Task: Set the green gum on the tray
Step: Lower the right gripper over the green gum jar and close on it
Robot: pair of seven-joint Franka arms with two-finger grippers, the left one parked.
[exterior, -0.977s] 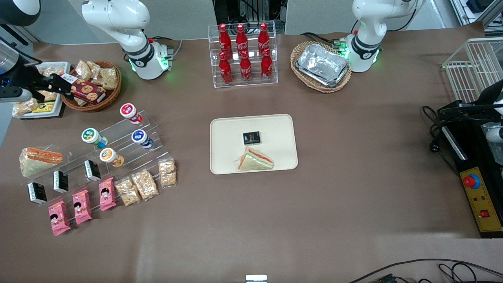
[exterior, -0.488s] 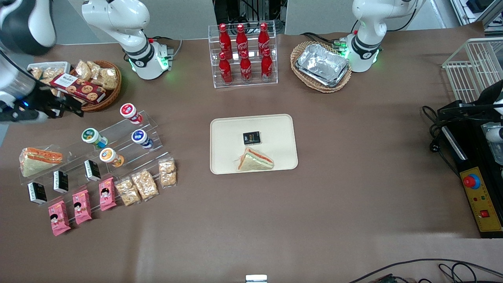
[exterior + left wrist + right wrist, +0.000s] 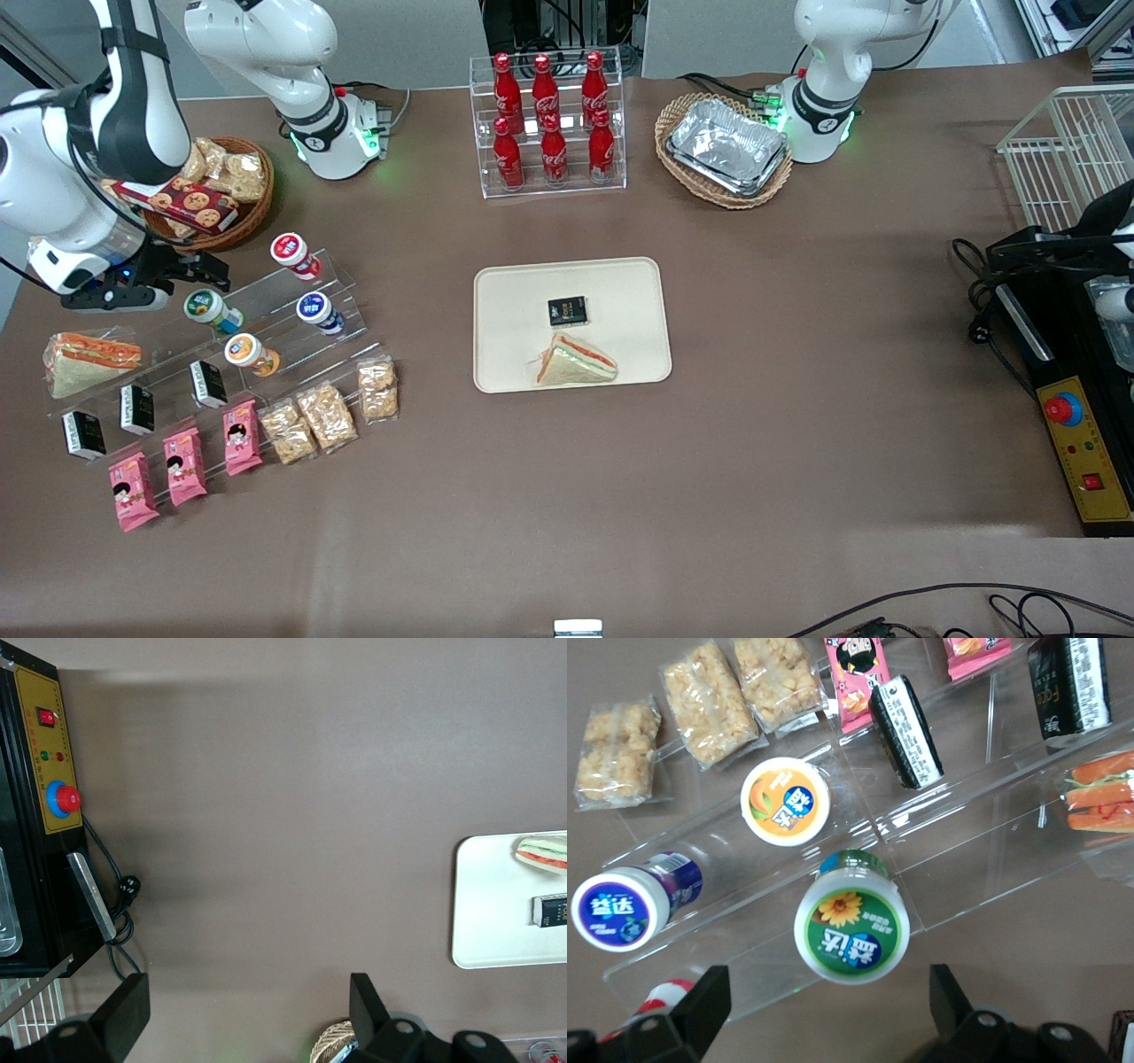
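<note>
The green gum [image 3: 206, 307] stands on a clear stepped rack [image 3: 266, 301] toward the working arm's end of the table. In the right wrist view its green-and-white cap [image 3: 851, 926] faces the camera. My gripper [image 3: 199, 273] hovers just above it, slightly farther from the front camera. In the right wrist view the gripper [image 3: 826, 1010] is open and empty, with the cap close to the gap between its fingers. The beige tray [image 3: 514, 301] lies mid-table and holds a sandwich [image 3: 576, 361] and a small black packet [image 3: 567, 311]. The tray's rim also shows in the left wrist view [image 3: 478, 904].
On the same rack stand a blue-capped bottle [image 3: 315, 309], an orange-capped bottle [image 3: 245, 351] and a red-capped bottle [image 3: 290, 250]. Black packets, pink packets and snack bags lie nearer the camera. A wicker snack basket [image 3: 213, 190] sits close by the arm.
My arm has come mostly straight down toward the rack. The gripper now hangs over the green gum.
</note>
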